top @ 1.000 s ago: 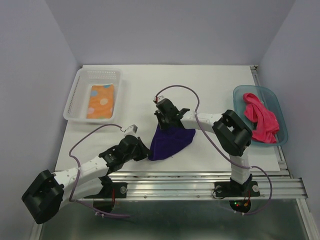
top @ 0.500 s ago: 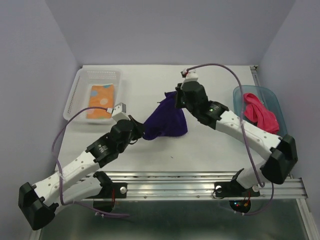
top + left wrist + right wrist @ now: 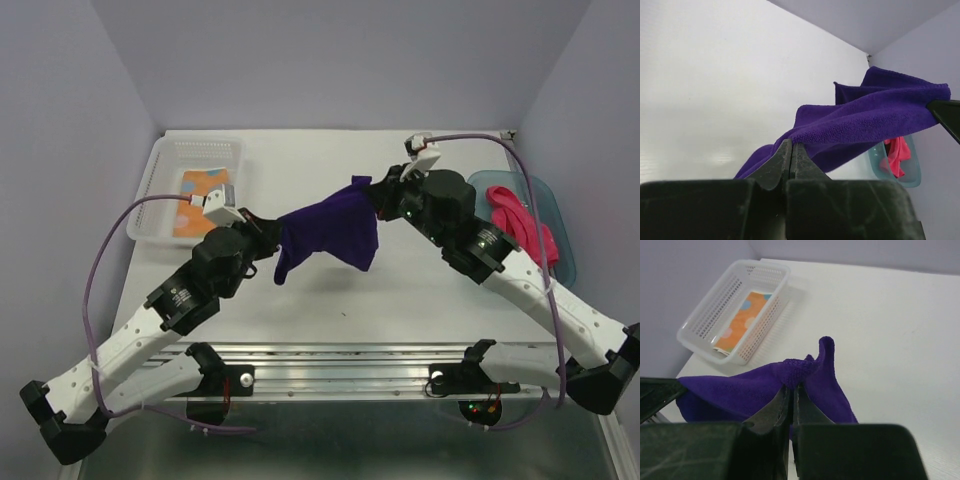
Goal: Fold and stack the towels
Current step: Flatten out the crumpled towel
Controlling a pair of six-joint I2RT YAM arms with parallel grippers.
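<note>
The dark purple towel (image 3: pixel 330 232) hangs in the air above the table, stretched between both grippers. My left gripper (image 3: pixel 277 238) is shut on its left edge; in the left wrist view the towel (image 3: pixel 865 120) runs up to the right from my closed gripper (image 3: pixel 791 146). My right gripper (image 3: pixel 378 198) is shut on its right corner; in the right wrist view the towel (image 3: pixel 765 387) bunches over my gripper (image 3: pixel 791 387). The orange dotted towel (image 3: pixel 200 195) lies folded in the clear basket (image 3: pixel 160 175). The pink-red towel (image 3: pixel 520 225) lies crumpled in the teal tub (image 3: pixel 560 215).
The basket also shows in the right wrist view (image 3: pixel 715 315) with the orange towel (image 3: pixel 742 320) inside. The teal tub (image 3: pixel 880 167) and pink-red towel (image 3: pixel 897 155) show in the left wrist view. Purple cables loop from both arms. A metal rail (image 3: pixel 400 360) runs along the table's near edge.
Both grippers have lifted the purple towel off the table and moved apart, the left to the left, the right up and to the right, stretching the towel out between them.
</note>
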